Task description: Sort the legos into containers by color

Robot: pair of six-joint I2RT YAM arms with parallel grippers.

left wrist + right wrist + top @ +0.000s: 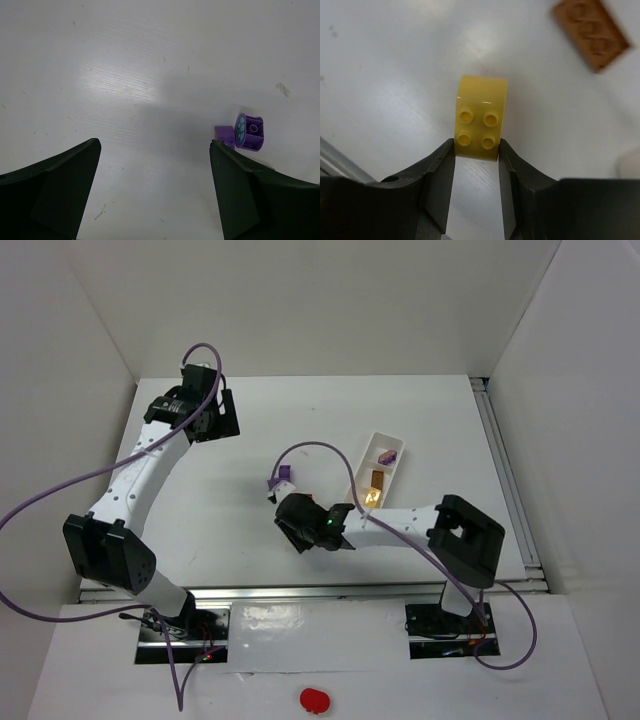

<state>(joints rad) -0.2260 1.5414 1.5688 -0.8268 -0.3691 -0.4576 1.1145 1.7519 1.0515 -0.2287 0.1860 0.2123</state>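
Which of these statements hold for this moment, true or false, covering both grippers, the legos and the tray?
1. The right gripper is shut on a yellow lego. True.
2. The left gripper holds a purple lego. False: its jaws are open with nothing between them, and the purple lego lies on the table beside one finger.
3. The white tray has nothing in it. False: it holds at least a purple brick and a brown-orange brick.
4. The left gripper is over the far left of the table, well away from the tray. True.
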